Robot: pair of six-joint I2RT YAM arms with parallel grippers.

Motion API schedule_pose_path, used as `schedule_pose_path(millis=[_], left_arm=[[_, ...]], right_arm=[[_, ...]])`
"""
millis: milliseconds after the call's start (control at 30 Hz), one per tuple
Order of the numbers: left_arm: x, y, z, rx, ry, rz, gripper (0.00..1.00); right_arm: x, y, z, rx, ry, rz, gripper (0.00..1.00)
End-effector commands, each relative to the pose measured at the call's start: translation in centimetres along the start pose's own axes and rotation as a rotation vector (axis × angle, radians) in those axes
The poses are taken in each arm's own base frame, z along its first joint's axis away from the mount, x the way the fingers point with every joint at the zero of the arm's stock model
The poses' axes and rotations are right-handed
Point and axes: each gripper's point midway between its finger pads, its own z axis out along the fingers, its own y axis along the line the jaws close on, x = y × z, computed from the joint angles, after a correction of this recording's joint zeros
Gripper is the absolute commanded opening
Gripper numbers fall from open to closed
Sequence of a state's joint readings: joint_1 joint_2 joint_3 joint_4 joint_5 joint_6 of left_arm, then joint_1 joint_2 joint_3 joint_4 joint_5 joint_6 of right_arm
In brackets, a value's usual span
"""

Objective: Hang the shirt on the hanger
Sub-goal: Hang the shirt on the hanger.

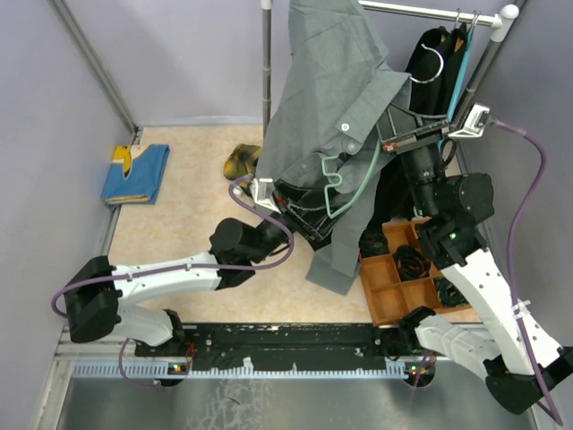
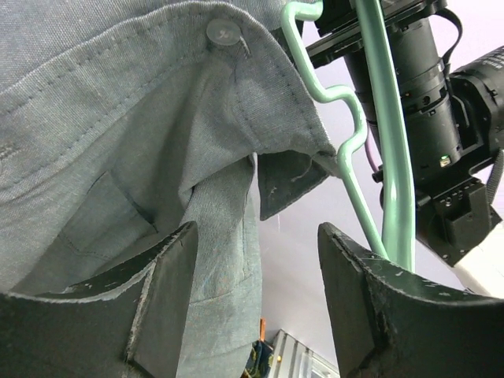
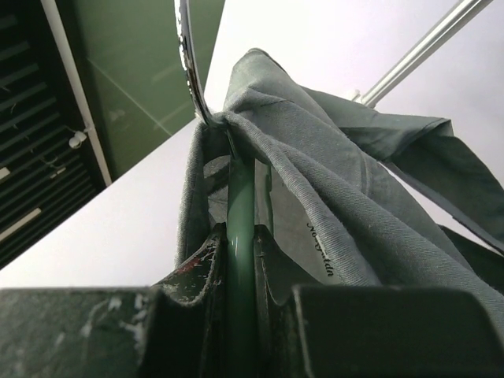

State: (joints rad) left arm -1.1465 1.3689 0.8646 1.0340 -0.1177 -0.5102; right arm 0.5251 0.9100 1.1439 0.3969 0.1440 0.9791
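Standing up from between the fingers of the right pincer (image 3: 240, 268), which is clenched on its stem, the hanger (image 3: 240, 228) carries the grey shirt (image 3: 315, 181) draped over its neck. Just under the shirt's buttoned collar, the left pincer (image 2: 258, 236) gapes, released, the hanger's wavy bar above one finger. An orange tray (image 1: 385, 296) sits on the worktop (image 1: 188, 206) below.

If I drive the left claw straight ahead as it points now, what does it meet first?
Probably the grey button-up shirt: its hanging fabric lies ahead of the open left claw. The pale teal plastic hanger sits just right; depth unclear.
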Motion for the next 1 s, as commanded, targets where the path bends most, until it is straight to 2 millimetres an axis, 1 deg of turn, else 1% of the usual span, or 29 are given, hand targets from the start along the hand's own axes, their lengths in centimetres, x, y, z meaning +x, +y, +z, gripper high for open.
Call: schedule_pose_path(millis=[0,67,167,267,300,433,533,567,633,733,867,967], left_arm=[[-2.5,-2.4,-0.9,0.085,-0.05,-0.025,0.67],[-1.4,-1.9,-1.6,0.074,-0.008,-0.024,0.63],[0.2,-0.8,-3.2,0.041,0.046,-0.03,0.62],[0.8,0.4,-5.0,0.001,0.045,-0.064,0.63],[0.5,0.4,-5.2,-0.002,0.032,-0.074,0.63],[-0.1,-0.1,-5.2,0.019,0.013,-0.098,0.64],[0.1,-0.5,-5.1,0.035,0.016,-0.132,0.63],[0.3,-0.5,-5.1,0.037,0.017,-0.143,0.63],[0.8,-0.4,-5.3,0.041,0.025,-0.164,0.61],[1.2,-0.3,-5.6,0.043,0.029,-0.188,0.59],[1.2,-0.4,-5.9,0.054,0.011,-0.237,0.55],[1.0,-0.1,-6.1,0.032,-0.006,-0.284,0.51]], right_arm=[[-2.3,5.4,-0.7,-0.191,-0.043,0.042,0.0],[-1.9,6.0,-1.0,-0.21,-0.007,0.027,0.0],[-1.6,6.6,-1.5,-0.222,0.031,-0.008,0.0],[-1.7,6.7,-2.2,-0.215,0.043,-0.043,0.0],[-1.7,6.7,-2.4,-0.213,0.043,-0.05,0.0],[-1.1,6.7,-2.9,-0.226,0.08,-0.075,0.0],[0.0,7.0,-3.1,-0.253,0.141,-0.122,0.0],[0.3,6.9,-3.1,-0.249,0.164,-0.146,0.0],[1.0,5.9,-3.2,-0.203,0.215,-0.216,0.0],[1.3,4.7,-3.6,-0.146,0.256,-0.268,0.0],[1.8,3.5,-4.2,-0.114,0.281,-0.299,0.0],[1.9,2.9,-4.5,-0.095,0.281,-0.318,0.0]])
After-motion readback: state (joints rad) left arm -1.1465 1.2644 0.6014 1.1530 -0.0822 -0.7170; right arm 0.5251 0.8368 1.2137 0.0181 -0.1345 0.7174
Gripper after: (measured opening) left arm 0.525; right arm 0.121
